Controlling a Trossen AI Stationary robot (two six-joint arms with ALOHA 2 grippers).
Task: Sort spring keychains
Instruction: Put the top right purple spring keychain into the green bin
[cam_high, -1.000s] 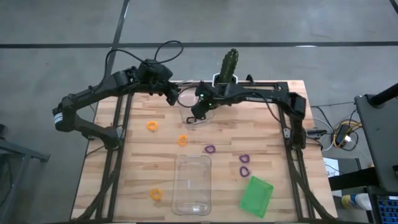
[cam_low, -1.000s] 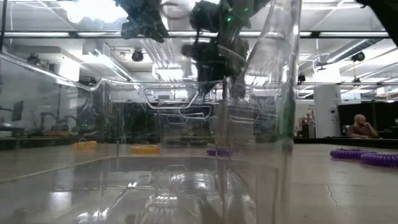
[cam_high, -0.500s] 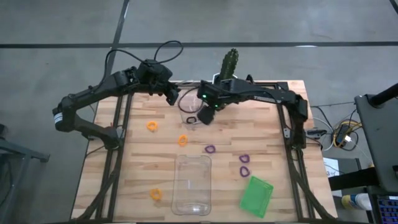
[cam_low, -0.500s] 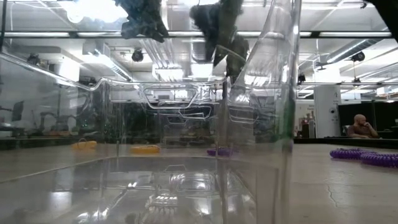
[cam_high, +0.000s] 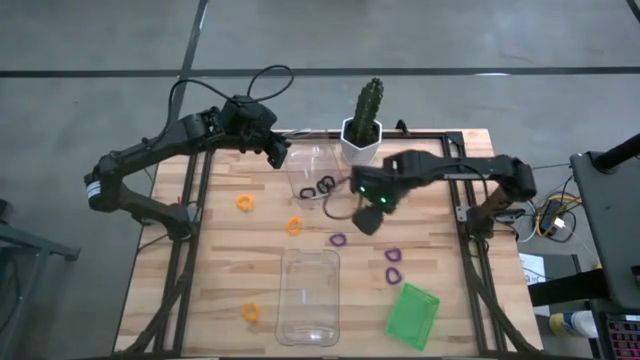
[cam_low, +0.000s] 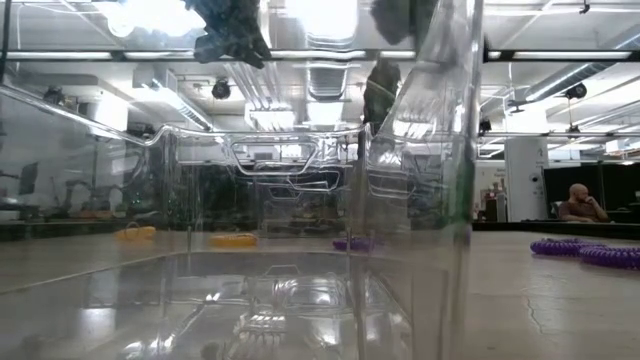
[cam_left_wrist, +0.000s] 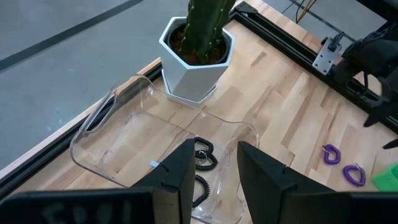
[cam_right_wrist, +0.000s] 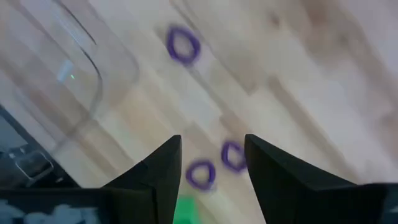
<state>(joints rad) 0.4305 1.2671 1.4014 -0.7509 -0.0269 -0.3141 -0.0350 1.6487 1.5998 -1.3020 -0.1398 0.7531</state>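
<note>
Two black spring keychains (cam_high: 316, 187) lie inside the far clear tray (cam_high: 305, 160); the left wrist view shows them (cam_left_wrist: 203, 151) between the fingers, farther off. My left gripper (cam_high: 279, 153) hovers open above that tray's far left corner (cam_left_wrist: 214, 169). My right gripper (cam_high: 368, 219) hangs open over bare table, right of the tray, holding nothing (cam_right_wrist: 211, 163). Three purple keychains (cam_high: 338, 240) (cam_high: 393, 255) (cam_high: 393, 274) lie flat on the wood below and near-right of it. Three orange keychains (cam_high: 244, 203) (cam_high: 293, 226) (cam_high: 250, 312) lie on the table's left half.
A second, larger clear tray (cam_high: 308, 297) stands at the near edge and fills the low view (cam_low: 300, 250). A flat green tray (cam_high: 412, 315) lies at the near right. A potted cactus (cam_high: 364, 122) stands at the far edge beside the far tray.
My right gripper has pulled out of the far clear tray and swung toward the table's right and near side, ending above the wood by the purple keychains. The two black keychains it was covering now lie in plain sight in that tray. My left arm has kept still.
</note>
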